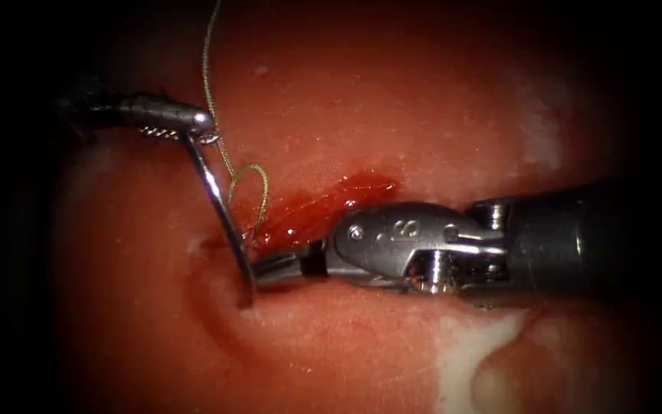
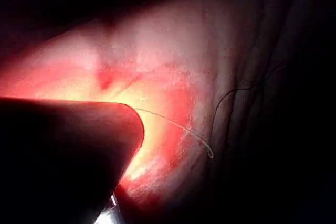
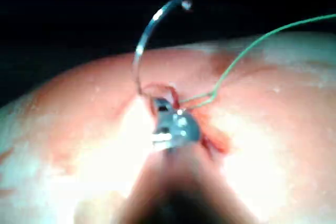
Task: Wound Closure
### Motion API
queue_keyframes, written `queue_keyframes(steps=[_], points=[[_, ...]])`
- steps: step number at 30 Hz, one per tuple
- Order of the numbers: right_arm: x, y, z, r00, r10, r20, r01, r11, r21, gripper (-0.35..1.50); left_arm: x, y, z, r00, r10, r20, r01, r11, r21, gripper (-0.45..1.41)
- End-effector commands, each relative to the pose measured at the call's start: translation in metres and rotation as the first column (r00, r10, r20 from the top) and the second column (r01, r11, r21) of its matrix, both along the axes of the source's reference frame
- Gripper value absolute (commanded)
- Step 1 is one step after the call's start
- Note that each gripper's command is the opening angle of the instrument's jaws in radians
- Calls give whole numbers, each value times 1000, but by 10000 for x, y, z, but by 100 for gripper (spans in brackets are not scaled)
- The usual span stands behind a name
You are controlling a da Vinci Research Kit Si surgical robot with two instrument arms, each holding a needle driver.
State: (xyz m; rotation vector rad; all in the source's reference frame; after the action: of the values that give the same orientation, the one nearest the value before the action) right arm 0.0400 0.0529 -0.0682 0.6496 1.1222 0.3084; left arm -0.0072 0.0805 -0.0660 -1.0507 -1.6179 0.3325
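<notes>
My left tool [image 1: 201, 126] reaches in from the upper left, its jaws shut on the tip end of the curved needle [image 1: 216, 195], which has come out of the tissue. The needle runs down to a dent in the tissue [image 1: 193, 322] at the left end of the cut [image 1: 300, 218]; I cannot tell how deep its tail end sits. My right tool [image 1: 266, 268] comes in from the right, its tip pressing on the tissue beside the needle's lower end. The thread loops [image 1: 253, 188] down into the cut. The right wrist view shows the needle [image 3: 144, 35] arching down beside the right tool [image 3: 163, 109].
Red fluid [image 1: 339, 195] pools along the cut above the right tool's wrist. Pale fat patches [image 1: 469, 353] lie at the lower right and upper right. In the right wrist view the thread [image 3: 252, 45] trails away over the tissue. A thread end [image 2: 181, 128] lies on lit tissue.
</notes>
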Motion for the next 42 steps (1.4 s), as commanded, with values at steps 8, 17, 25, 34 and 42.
queue_keyframes(steps=[8, 17, 25, 34, 42], points=[[4, -2, 7, 1000, -4, 0, 4, 1000, -4, -35, 27, 31, -51, 992, -96, -86, 61, 940, -336, -35], [3, -2, 7, 1000, -5, -1, 5, 1000, -4, -35, 27, 23, -69, 869, -344, -356, -257, 302, -918, -35], [3, -1, 8, 1000, -7, -2, 7, 1000, -10, -35, 23, 17, -95, 783, -415, -464, -491, 47, -870, -35], [4, -2, 8, 1000, -6, -2, 6, 1000, -10, -35, 23, 26, -103, 652, -554, -517, -656, -71, -751, -35], [0, 15, -9, 1000, -4, -4, 4, 1000, 15, 44, 21, -10, -82, 646, -573, -504, -671, -111, -733, -35]])
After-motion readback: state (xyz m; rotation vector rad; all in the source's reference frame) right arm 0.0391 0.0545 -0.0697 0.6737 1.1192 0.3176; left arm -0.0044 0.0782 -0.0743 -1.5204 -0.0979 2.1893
